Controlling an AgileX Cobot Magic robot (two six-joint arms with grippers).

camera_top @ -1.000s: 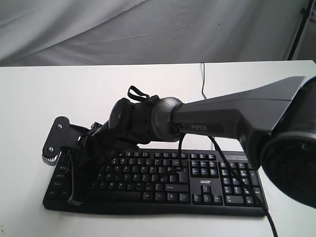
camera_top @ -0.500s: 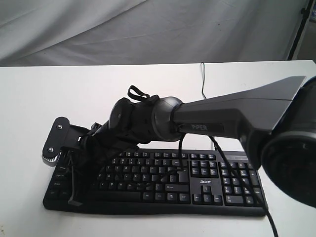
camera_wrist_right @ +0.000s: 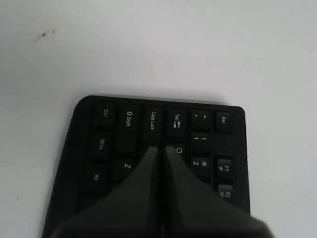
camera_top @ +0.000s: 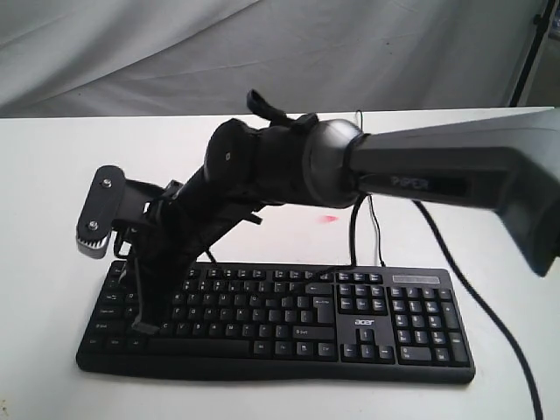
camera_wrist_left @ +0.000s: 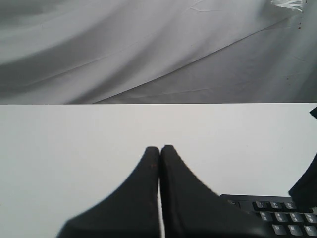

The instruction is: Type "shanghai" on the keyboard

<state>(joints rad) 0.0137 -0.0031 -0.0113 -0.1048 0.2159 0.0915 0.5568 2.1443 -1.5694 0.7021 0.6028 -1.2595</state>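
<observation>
The black keyboard [camera_top: 289, 319] lies along the near side of the white table [camera_top: 52, 192]. My right arm reaches across the middle to its left end. The right gripper [camera_top: 144, 325] is shut and points down at the letter keys there. In the right wrist view the right gripper [camera_wrist_right: 161, 148] has its tips together over the keyboard [camera_wrist_right: 233, 148], between Caps Lock, Q and Z; whether they touch a key I cannot tell. The left gripper [camera_wrist_left: 160, 148] is shut with nothing in it, above bare table [camera_wrist_left: 64, 148], with the keyboard's corner [camera_wrist_left: 270, 213] beside it.
Grey cloth [camera_top: 175, 52] hangs behind the table. A small red mark [camera_top: 328, 219] shows on the tabletop behind the keyboard. Black cables [camera_top: 490, 319] trail from the right arm past the number pad.
The right arm has lifted, and its shut fingertip has moved from the keyboard's front left edge up toward the letter rows. The red mark is now uncovered.
</observation>
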